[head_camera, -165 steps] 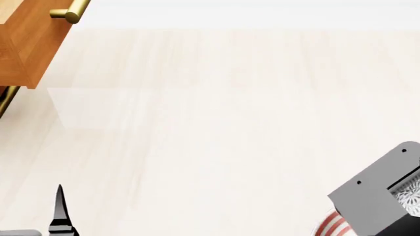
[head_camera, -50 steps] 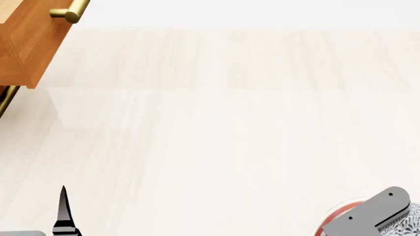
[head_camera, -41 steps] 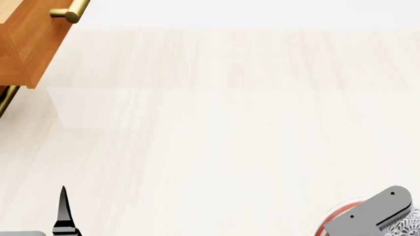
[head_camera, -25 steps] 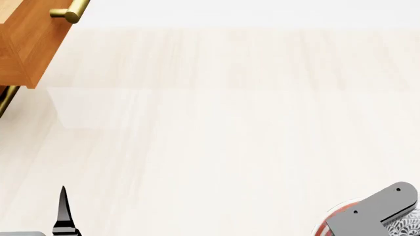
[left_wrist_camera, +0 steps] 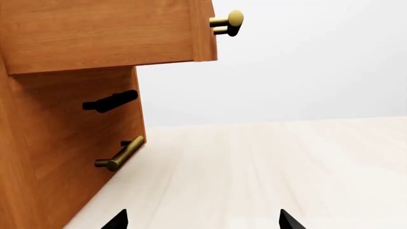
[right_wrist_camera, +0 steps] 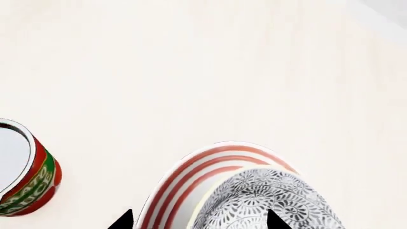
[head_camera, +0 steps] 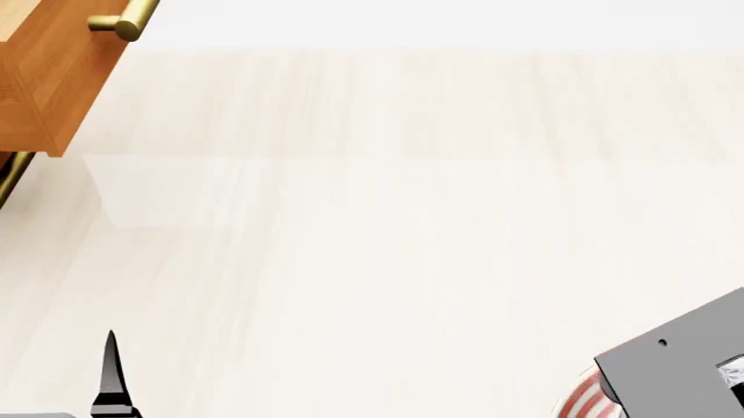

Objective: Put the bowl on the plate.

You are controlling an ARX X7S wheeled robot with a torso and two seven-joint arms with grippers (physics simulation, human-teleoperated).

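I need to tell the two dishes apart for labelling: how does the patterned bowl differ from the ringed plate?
The bowl is covered in a dense grey floral pattern; the plate is white with concentric red rings at its rim. The bowl is deep and narrower; the plate is flat and wider, showing past the bowl's edge. Both are round with a white base colour.

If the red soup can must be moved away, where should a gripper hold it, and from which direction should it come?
Grip the soup can across its round side wall, around mid-height, coming in level from the side facing away from the plate. The right wrist view shows it upright, standing apart from the plate and bowl, so its curved wall looks free. Its top probably gives the fingers no hold.
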